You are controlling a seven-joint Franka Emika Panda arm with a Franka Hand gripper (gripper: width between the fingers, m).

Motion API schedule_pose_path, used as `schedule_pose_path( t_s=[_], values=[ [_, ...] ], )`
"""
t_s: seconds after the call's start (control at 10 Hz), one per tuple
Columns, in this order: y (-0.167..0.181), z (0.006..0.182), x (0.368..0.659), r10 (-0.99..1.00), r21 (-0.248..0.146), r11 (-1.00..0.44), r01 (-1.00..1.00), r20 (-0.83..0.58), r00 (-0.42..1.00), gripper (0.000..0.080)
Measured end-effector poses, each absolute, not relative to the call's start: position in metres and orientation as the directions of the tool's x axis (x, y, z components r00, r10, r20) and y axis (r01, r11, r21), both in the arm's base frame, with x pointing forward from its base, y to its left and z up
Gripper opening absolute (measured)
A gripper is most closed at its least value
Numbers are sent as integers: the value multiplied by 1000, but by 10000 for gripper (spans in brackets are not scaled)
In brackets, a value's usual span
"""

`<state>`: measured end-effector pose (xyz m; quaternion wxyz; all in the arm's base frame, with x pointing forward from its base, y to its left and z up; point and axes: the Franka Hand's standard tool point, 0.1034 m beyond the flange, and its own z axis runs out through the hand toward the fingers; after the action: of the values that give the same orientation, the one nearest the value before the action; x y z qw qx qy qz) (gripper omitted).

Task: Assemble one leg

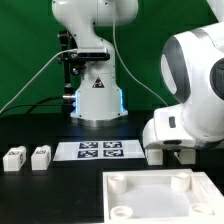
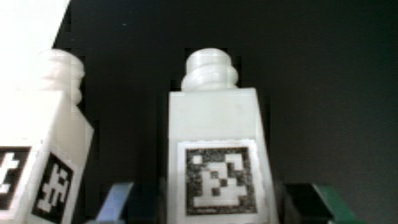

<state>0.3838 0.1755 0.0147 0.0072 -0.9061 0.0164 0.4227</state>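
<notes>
In the wrist view a white leg [image 2: 217, 140] with a knobbed top and a black-and-white tag on its face lies between my fingers [image 2: 118, 202]. My gripper [image 2: 214, 208] is closed on the leg. A second leg [image 2: 45, 140] lies beside it, outside the jaws. In the exterior view the arm's white wrist [image 1: 175, 125] hangs low at the right. It hides most of the gripper, but these two legs show below it. Two more legs [image 1: 15, 158] [image 1: 40, 157] stand on the black table at the exterior view's left.
The marker board [image 1: 100, 150] lies in the middle of the table. The big white square tray-like piece [image 1: 165, 195] with round corner sockets lies in front at the exterior view's right. A white robot base [image 1: 97, 95] stands at the back before a green backdrop.
</notes>
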Motion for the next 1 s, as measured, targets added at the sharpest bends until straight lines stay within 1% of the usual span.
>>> schedule_pose_path(
  t_s=[0.1, 0.3, 0.4, 0.5, 0.6, 0.7, 0.8, 0.9, 1.0],
  values=[
    [174, 17, 385, -16, -3, -1000, -29, -767, 642, 291],
    [169, 43, 404, 33, -38, -999, 7, -746, 665, 292],
    [163, 60, 409, 43, -46, -999, 12, -753, 657, 292],
    [156, 77, 427, 75, -81, -996, 24, -725, 685, 292],
    [147, 90, 449, 90, -107, -994, 26, -650, 755, 292],
    [137, 104, 472, 89, -123, -992, 25, -554, 828, 292],
    [129, 114, 486, 84, -128, -992, 22, -501, 861, 292],
    [129, 117, 507, 75, -126, -992, 29, -372, 925, 292],
    [128, 121, 514, 77, -117, -992, 47, -266, 961, 292]
  ],
)
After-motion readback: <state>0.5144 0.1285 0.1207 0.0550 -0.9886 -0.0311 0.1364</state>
